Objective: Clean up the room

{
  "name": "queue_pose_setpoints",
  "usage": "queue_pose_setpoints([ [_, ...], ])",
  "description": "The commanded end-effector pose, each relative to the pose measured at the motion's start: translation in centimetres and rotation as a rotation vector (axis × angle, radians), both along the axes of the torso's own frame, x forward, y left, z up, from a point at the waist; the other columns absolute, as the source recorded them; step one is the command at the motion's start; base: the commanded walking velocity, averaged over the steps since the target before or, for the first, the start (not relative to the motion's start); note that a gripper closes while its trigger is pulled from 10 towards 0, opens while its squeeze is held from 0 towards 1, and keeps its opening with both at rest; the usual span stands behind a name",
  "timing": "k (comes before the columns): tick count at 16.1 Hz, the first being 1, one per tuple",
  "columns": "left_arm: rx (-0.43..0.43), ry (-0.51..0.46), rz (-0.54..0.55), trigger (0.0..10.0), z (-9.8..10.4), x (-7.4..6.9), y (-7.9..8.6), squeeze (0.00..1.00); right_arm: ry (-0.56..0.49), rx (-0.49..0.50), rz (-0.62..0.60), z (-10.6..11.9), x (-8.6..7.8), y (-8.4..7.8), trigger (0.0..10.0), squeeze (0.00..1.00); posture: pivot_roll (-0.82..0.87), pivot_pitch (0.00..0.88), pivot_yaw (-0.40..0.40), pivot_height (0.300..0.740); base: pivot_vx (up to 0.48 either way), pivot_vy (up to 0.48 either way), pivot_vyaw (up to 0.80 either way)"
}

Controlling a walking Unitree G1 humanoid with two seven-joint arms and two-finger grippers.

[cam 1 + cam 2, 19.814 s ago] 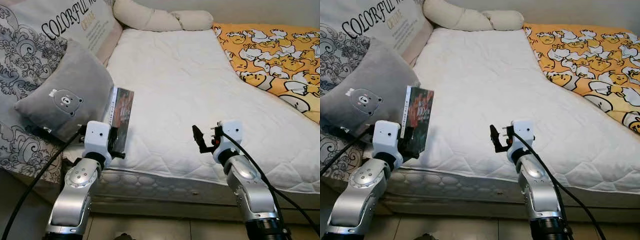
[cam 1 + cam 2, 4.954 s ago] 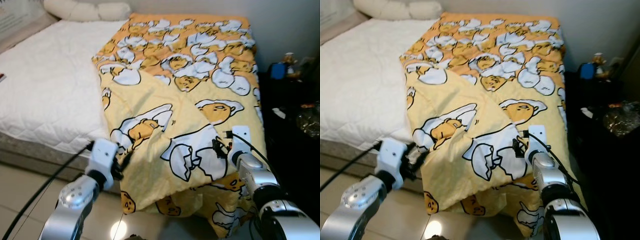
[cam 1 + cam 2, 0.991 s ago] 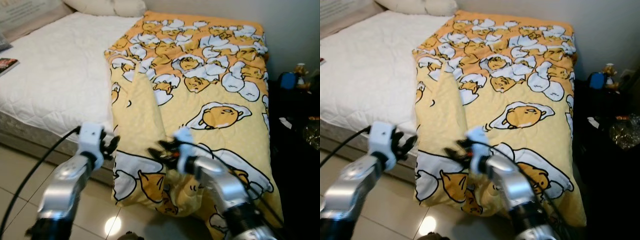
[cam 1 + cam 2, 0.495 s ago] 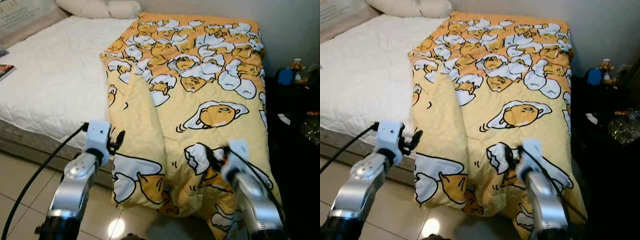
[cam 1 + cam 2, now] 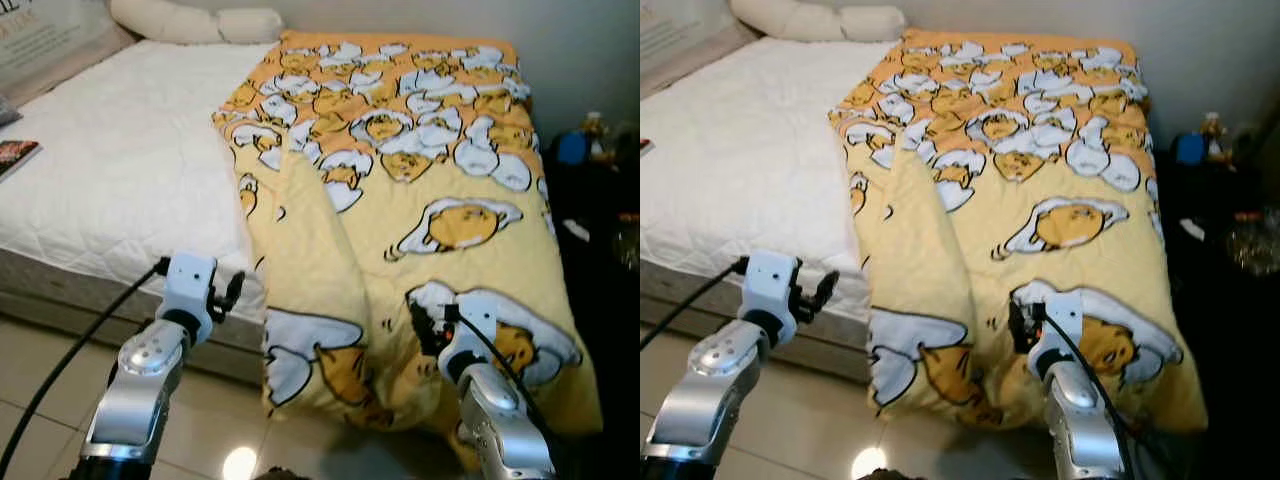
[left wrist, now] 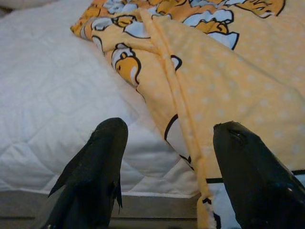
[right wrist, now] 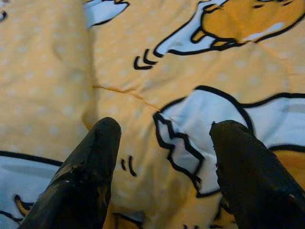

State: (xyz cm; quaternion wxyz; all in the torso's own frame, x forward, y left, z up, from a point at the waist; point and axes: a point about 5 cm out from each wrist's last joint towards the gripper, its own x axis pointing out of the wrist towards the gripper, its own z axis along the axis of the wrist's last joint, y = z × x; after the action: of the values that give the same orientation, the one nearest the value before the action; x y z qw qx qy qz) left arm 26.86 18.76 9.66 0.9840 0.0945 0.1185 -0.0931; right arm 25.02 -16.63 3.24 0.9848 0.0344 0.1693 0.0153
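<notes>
Shiny pale tiles (image 5: 40, 400) make up the floor, and a big bed fills most of the room. The bed has a white mattress (image 5: 120, 180) with a stitched pattern. A yellow blanket (image 5: 420, 180) with cartoon egg pictures covers the side of the mattress nearer the dark corner. The blanket runs from the head of the bed down to the foot and hangs over the foot edge toward the floor. A long fold (image 5: 300, 220) in the blanket runs along its edge next to the bare mattress.

The left gripper (image 5: 232, 291) is at the foot edge of the mattress, just beside the blanket's fold. Its two black fingers (image 6: 95, 162) are spread wide apart. They hold nothing. In the left wrist view, the blanket's hem (image 6: 178, 95) sits between them, but they do not pinch it.

The right gripper (image 5: 425, 322) is over the hanging part of the blanket, near the foot edge. Its fingers (image 7: 90, 167) are also spread wide and hold nothing. The right wrist view looks close at the blanket cloth, and I cannot tell if the tips touch it.

Cream pillows (image 5: 190, 22) lie at the head of the mattress. A book (image 5: 14, 155) lies on the far side of the mattress from the blanket. Beyond the blanket is a dark corner (image 5: 600, 200) with small things I cannot make out.
</notes>
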Motion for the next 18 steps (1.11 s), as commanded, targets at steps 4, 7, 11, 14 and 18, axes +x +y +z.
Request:
queue_pose_setpoints([
  [4,0.013,0.022,0.041,10.0,-0.1,-1.1,1.0,0.00,-0.001,0.014,0.000,0.4,-0.4,-0.5,10.0,0.00,-0.04,0.000,0.068,0.740,0.000,0.480,0.00],
  [7,0.002,0.032,0.056,10.0,-0.3,-1.7,1.3,0.00,-0.005,0.009,0.013,0.5,-0.5,-0.2,10.0,0.00,-0.04,0.000,0.068,0.740,0.000,0.480,0.00],
  [11,0.010,0.029,0.058,10.0,0.0,-1.6,1.4,0.00,-0.016,0.020,-0.008,0.9,-0.3,-0.2,10.0,0.00,-0.04,0.000,0.061,0.740,0.000,0.480,0.00],
  [14,0.011,0.022,0.075,10.0,0.2,-1.7,1.7,0.00,-0.010,0.022,-0.002,0.9,-0.2,-0.2,10.0,0.00,-0.03,0.000,0.056,0.740,0.000,0.480,-0.45],
  [18,-0.030,-0.003,0.084,10.0,0.5,-1.7,1.5,0.00,-0.008,0.022,0.003,1.0,0.0,-0.1,10.0,0.00,-0.03,0.000,0.051,0.740,0.000,0.360,-0.78],
])
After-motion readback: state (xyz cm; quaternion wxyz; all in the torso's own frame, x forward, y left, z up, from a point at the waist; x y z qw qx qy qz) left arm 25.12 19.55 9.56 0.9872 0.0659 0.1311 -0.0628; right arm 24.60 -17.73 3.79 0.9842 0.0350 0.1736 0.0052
